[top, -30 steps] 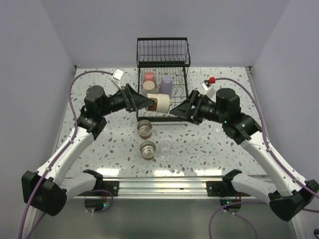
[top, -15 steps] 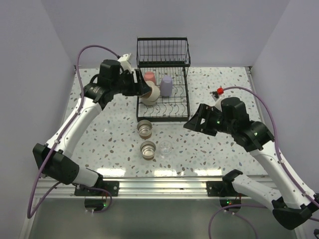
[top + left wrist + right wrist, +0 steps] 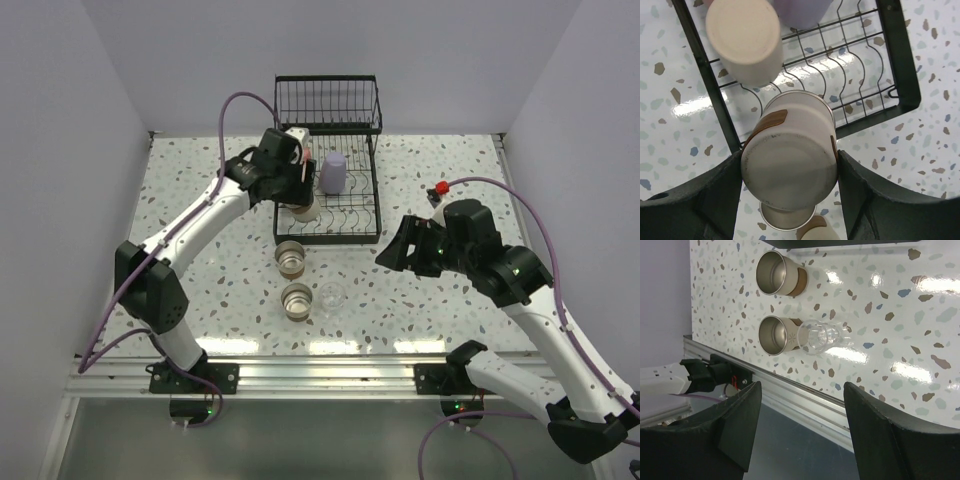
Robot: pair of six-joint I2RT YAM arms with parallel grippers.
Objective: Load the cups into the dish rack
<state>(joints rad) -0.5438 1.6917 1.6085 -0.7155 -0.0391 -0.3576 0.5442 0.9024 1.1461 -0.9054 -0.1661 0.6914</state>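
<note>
My left gripper (image 3: 301, 196) reaches over the black wire dish rack (image 3: 377, 205) and is shut on a brown-and-cream cup (image 3: 790, 155), held base-up above the rack's front left corner. In the rack, a beige cup (image 3: 743, 37) stands upside down beside a lavender cup (image 3: 332, 172). The coral-pink cup is mostly hidden behind my left wrist. Two brown cups with metal insides (image 3: 290, 258) (image 3: 297, 300) and a clear cup (image 3: 332, 295) stand on the table. They also show in the right wrist view (image 3: 777, 274) (image 3: 777, 334) (image 3: 820, 335). My right gripper (image 3: 393, 250) is open and empty, raised to the right of them.
The rack's upright basket (image 3: 328, 100) stands against the back wall. The speckled table (image 3: 200, 270) ends at a metal rail (image 3: 805, 400) along the near edge. Grey walls close in the left, right and back.
My left arm came down over the rack, carrying the cup and turning it base-up. My right arm pulled back from the rack toward the right.
</note>
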